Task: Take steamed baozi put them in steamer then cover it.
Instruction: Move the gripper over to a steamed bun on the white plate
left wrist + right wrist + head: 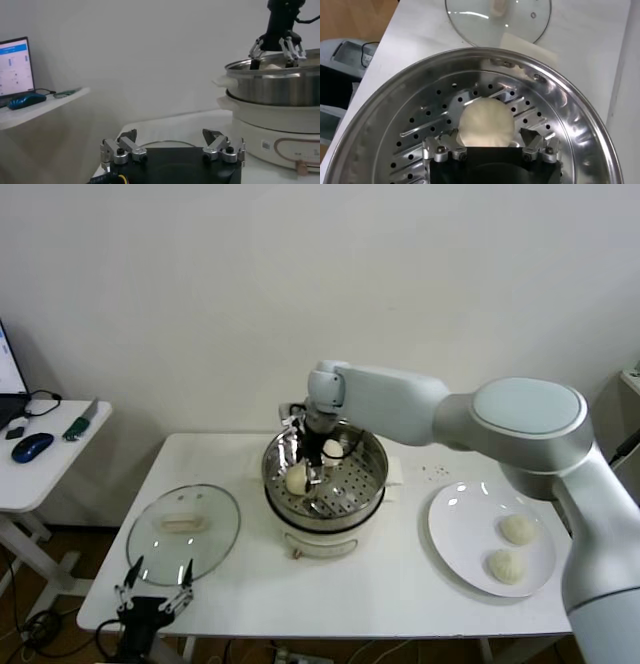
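Observation:
The steel steamer (352,484) stands mid-table on its white pot base. Two steamed baozi lie on its perforated floor, one (297,478) on the left side and one (332,448) farther back. My right gripper (304,464) reaches down inside the basket. In the right wrist view its fingers (446,143) stand open on either side of the left baozi (486,122), which rests on the floor (420,125). Two more baozi (518,529) (506,565) sit on a white plate (460,524). The glass cover (183,532) lies flat at the left. My left gripper (155,589) hangs open above the table's front-left edge.
A side desk (50,449) with a mouse and a screen (15,65) stands to the left of the table. From the left wrist view, the steamer wall (280,87) rises at the right with the right gripper (274,52) above its rim.

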`<action>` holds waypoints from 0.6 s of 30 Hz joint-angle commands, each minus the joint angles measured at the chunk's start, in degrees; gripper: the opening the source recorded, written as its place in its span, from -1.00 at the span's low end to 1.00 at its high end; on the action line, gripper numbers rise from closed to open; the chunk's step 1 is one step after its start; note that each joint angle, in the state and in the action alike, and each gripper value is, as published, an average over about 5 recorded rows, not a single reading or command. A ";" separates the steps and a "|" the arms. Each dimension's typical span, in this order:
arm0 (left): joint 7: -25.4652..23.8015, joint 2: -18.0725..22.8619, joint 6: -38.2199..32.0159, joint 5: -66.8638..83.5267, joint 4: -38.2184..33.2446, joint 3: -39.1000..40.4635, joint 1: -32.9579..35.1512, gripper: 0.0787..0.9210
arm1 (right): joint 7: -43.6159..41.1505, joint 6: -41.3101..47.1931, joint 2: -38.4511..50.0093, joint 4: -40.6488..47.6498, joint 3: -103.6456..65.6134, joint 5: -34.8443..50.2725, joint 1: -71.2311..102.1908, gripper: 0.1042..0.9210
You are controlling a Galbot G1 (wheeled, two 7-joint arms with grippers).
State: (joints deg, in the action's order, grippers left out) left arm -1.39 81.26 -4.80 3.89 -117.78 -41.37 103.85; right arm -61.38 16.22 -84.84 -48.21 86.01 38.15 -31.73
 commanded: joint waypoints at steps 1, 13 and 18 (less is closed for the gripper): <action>0.08 -0.08 0.02 0.15 -0.02 -0.08 0.13 0.77 | -1.65 -0.36 7.32 -7.54 0.60 0.98 -7.66 0.76; 0.07 -0.34 -0.09 0.90 -1.21 -0.24 0.68 0.77 | -2.41 -1.35 35.60 -28.84 -3.09 -8.94 -12.49 0.76; 0.19 -0.21 0.03 1.14 -1.91 -0.44 1.41 0.77 | -3.11 -2.52 46.49 -33.76 -1.62 -15.43 -10.69 0.76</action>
State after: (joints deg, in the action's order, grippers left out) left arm -1.21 81.01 -4.95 4.77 -118.97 -41.83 104.65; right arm -63.64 14.72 -59.02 -69.15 84.79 31.46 -41.23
